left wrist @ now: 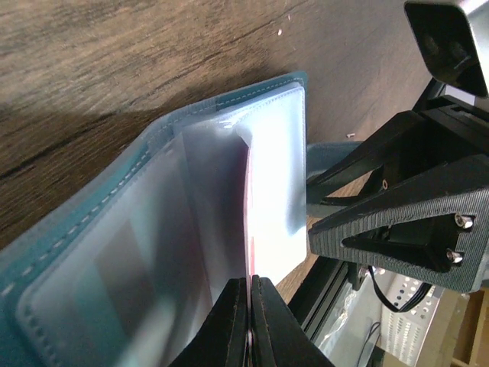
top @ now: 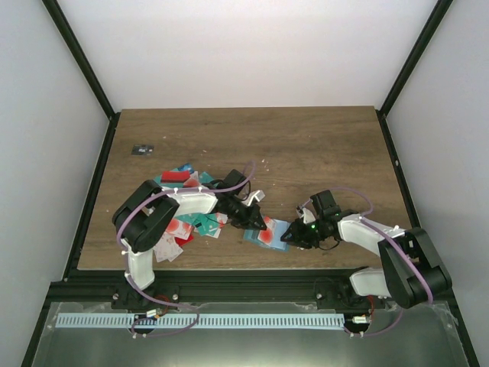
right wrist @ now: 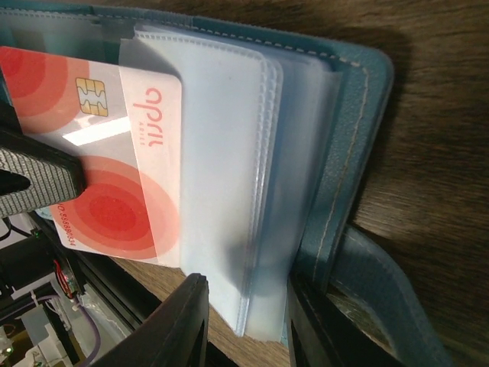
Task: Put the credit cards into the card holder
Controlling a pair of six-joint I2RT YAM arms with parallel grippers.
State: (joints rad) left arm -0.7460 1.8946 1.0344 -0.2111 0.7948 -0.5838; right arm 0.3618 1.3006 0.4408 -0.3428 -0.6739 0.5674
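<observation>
The teal card holder point(top: 279, 226) lies open near the table's front edge, its clear sleeves fanned out. My left gripper point(top: 260, 222) is shut on the edge of a white credit card with red blotches point(right wrist: 114, 153). That card is outside the sleeves, over them. In the left wrist view the fingers point(left wrist: 250, 281) pinch the card point(left wrist: 273, 248) beside the holder's teal cover point(left wrist: 76, 229). My right gripper point(top: 289, 238) is part open around the holder's sleeves and cover point(right wrist: 351, 153) at their near end, jaws point(right wrist: 246, 283) on either side. More credit cards point(top: 187, 206) lie loose under the left arm.
A small black object point(top: 142, 150) sits at the table's far left. The black frame rail point(top: 244, 283) runs along the near edge just below the holder. My two grippers face each other closely over the holder.
</observation>
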